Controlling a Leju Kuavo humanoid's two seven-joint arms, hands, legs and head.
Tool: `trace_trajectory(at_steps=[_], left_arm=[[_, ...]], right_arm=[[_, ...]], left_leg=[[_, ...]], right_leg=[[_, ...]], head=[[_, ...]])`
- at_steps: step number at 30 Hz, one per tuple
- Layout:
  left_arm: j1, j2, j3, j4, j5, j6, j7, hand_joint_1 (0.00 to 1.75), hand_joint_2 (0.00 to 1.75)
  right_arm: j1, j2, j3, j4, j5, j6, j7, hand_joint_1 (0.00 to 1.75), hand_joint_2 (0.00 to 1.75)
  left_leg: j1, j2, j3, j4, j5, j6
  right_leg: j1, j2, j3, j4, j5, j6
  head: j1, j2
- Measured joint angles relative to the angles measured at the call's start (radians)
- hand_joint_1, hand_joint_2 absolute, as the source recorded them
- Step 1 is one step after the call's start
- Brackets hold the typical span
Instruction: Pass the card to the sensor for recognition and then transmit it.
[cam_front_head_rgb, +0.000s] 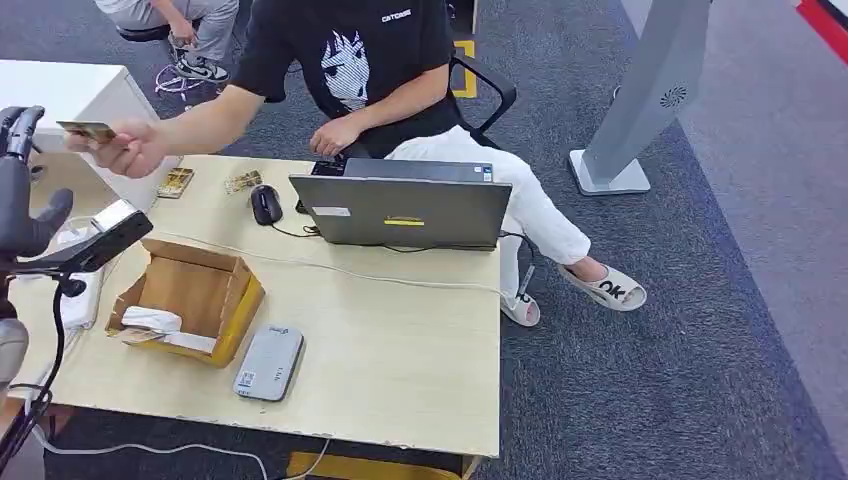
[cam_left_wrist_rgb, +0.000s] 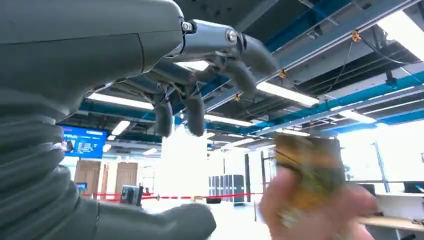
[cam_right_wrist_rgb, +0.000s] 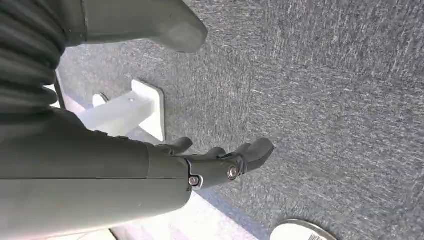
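Note:
A seated person's hand (cam_front_head_rgb: 135, 150) holds a gold card (cam_front_head_rgb: 88, 130) out over the table's far left corner, just short of my left hand (cam_front_head_rgb: 25, 190). That hand is raised at the left edge, fingers spread, nothing in it. In the left wrist view the left hand (cam_left_wrist_rgb: 190, 85) is open, and the blurred card (cam_left_wrist_rgb: 310, 170) sits in the person's hand beyond the fingertips. Below my left hand is the black and silver camera (cam_front_head_rgb: 112, 235) on my wrist. My right hand (cam_right_wrist_rgb: 220, 160) hangs over grey carpet, fingers loosely apart and empty.
On the wooden table (cam_front_head_rgb: 400, 370) lie an open cardboard box (cam_front_head_rgb: 190, 295), a grey flat device (cam_front_head_rgb: 268, 362), a laptop (cam_front_head_rgb: 405, 208), a mouse (cam_front_head_rgb: 266, 203) and two more cards (cam_front_head_rgb: 176, 182). A white cable crosses the table. A grey pillar base (cam_front_head_rgb: 605, 175) stands on the carpet.

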Motion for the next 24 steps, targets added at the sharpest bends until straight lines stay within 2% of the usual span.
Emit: trace_trajectory(at_steps=[5,7,9,12,14,15,18,19,22,24], left_arm=[[0.041,-0.019,0.023,-0.01,0.03,0.029,-0.007,0.0,1.75],[0.072,-0.032,0.048,-0.022,0.095,0.08,-0.045,0.0,1.75],[0.123,-0.069,0.084,-0.054,0.209,0.144,-0.115,0.0,1.75],[0.222,-0.156,0.151,-0.137,0.429,0.193,-0.243,0.0,1.75],[0.294,-0.236,0.197,-0.202,0.56,0.222,-0.333,0.0,1.75],[0.325,-0.272,0.217,-0.225,0.586,0.228,-0.359,0.0,1.75],[0.379,-0.337,0.259,-0.279,0.634,0.23,-0.394,0.0,1.75],[0.396,-0.36,0.272,-0.295,0.688,0.237,-0.43,0.0,1.75],[0.457,-0.48,0.34,-0.357,0.889,0.231,-0.616,0.0,1.75],[0.482,-0.571,0.405,-0.393,0.977,0.18,-0.706,0.0,1.75]], right_arm=[[0.0,0.0,0.002,0.001,-0.007,-0.003,0.0,0.0,1.75],[0.002,0.0,0.004,0.002,-0.03,-0.003,0.011,0.0,1.75],[0.014,0.0,0.016,0.0,-0.068,-0.002,0.041,0.0,1.75],[0.04,0.0,0.05,-0.009,-0.143,0.003,0.1,0.0,1.75],[0.064,0.0,0.081,-0.02,-0.202,0.002,0.134,0.0,1.75],[0.075,0.0,0.095,-0.026,-0.221,0.001,0.145,0.0,1.75],[0.091,0.0,0.127,-0.04,-0.245,0.0,0.157,0.0,1.75],[0.095,0.0,0.137,-0.045,-0.257,0.0,0.161,0.0,1.75],[0.116,0.0,0.167,-0.059,-0.272,0.0,0.167,0.0,1.75],[0.127,0.0,0.187,-0.062,-0.281,-0.003,0.175,0.0,1.75]], left_leg=[[0.0,0.0,0.0,0.0,0.0,0.0],[0.0,0.001,0.0,0.0,0.0,0.0],[0.0,0.001,0.0,0.0,-0.001,0.0],[-0.001,0.002,-0.001,0.0,-0.002,0.0],[-0.001,0.002,0.0,0.0,-0.003,0.0],[-0.001,0.002,0.0,0.0,-0.003,0.001],[-0.001,0.001,-0.001,0.0,-0.004,0.001],[-0.001,0.001,-0.001,0.0,-0.004,0.001],[-0.001,0.002,0.0,0.0,-0.004,0.001],[-0.001,0.001,0.0,0.0,-0.004,0.001]], right_leg=[[0.0,0.0,0.0,0.0,0.0,0.0],[0.0,0.001,0.0,0.0,0.0,0.0],[0.0,0.001,0.0,0.0,0.0,0.0],[-0.001,0.002,0.0,0.0,-0.001,0.0],[-0.001,0.003,0.0,-0.001,-0.002,0.001],[-0.001,0.002,-0.001,-0.001,-0.003,0.001],[-0.001,0.0,0.0,-0.001,-0.003,0.001],[-0.001,0.001,0.001,-0.001,-0.003,0.001],[-0.001,0.002,0.001,-0.001,-0.003,0.001],[-0.001,0.0,0.001,-0.001,-0.003,0.002]], head=[[0.0,0.0],[0.0,0.0],[0.0,0.0],[0.0,0.0],[0.0,0.0],[0.0,0.0],[0.0,0.0],[0.0,0.0],[0.0,0.0],[0.001,0.0]])
